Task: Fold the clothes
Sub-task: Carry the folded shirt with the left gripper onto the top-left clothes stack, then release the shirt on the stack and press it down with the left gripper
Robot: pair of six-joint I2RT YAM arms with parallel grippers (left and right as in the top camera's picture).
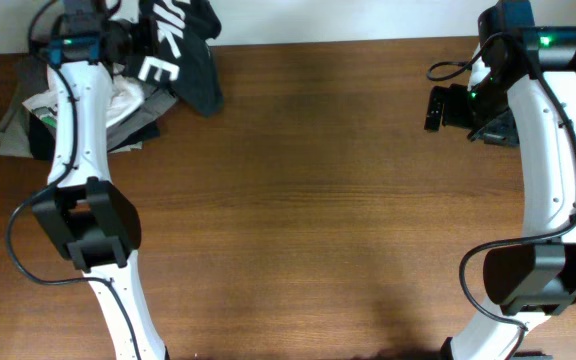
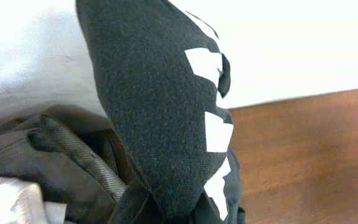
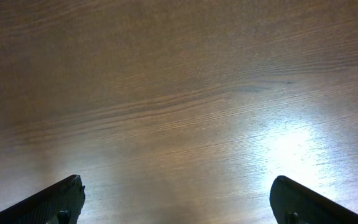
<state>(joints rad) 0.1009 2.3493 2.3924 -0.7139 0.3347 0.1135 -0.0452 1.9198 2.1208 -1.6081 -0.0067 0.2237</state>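
The black garment (image 1: 183, 50), lifted beside the pile (image 1: 28, 120), appears clenched by the left gripper (image 1: 123, 42); it should be drawn well clear of the pile. The right gripper (image 3: 176, 186) is released.

The table (image 1: 308, 200) is brown wood with the grain running from left to right, and most of its top is bare. Seen close in the right wrist view, the wood (image 3: 166, 93) carries two pale patches of reflected light near the lower corners. At the far left corner lies a heap of clothes (image 1: 18, 125), rumpled and unfolded, with wood showing to its left. In it are an olive-brown piece (image 2: 61, 162) and a white cloth (image 2: 5, 199). A black garment with white lettering (image 1: 183, 50) sits at the right side of the heap; whether its lower end touches the wood cannot be told.
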